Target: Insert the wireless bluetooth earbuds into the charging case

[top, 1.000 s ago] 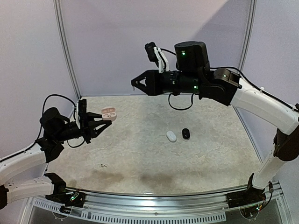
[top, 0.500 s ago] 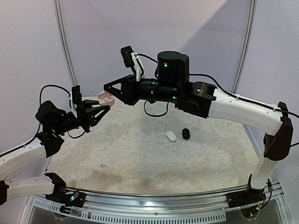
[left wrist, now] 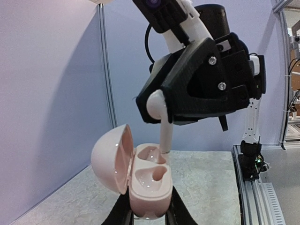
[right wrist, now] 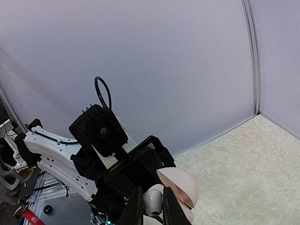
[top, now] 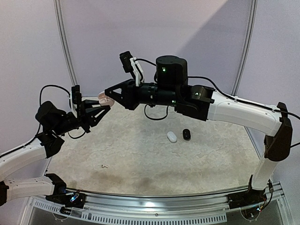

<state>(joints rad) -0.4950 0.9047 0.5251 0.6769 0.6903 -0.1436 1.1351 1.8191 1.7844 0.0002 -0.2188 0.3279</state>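
A pale pink charging case (left wrist: pixel 147 183) is held up in the air with its lid (left wrist: pixel 110 157) swung open to the left and both sockets bare. My left gripper (left wrist: pixel 149 213) is shut on the base of the case (top: pixel 104 98). My right gripper (right wrist: pixel 153 208) is shut on the head of a pale earbud (right wrist: pixel 153 200). In the left wrist view the earbud (left wrist: pixel 164 131) hangs stem-down from above, its tip at the rim of the far socket. The right gripper (top: pixel 109 93) meets the left gripper (top: pixel 103 108) over the table's far left.
On the speckled table (top: pixel 140 154) a shut white case (top: pixel 172 137) and a shut black case (top: pixel 186 134) lie side by side at centre right. A tiny pale item (top: pixel 104 166) lies near the front left. Lilac walls enclose the back and sides.
The right arm swung left and brought the earbud across to the case. The left gripper lifted the open case a little to meet it.
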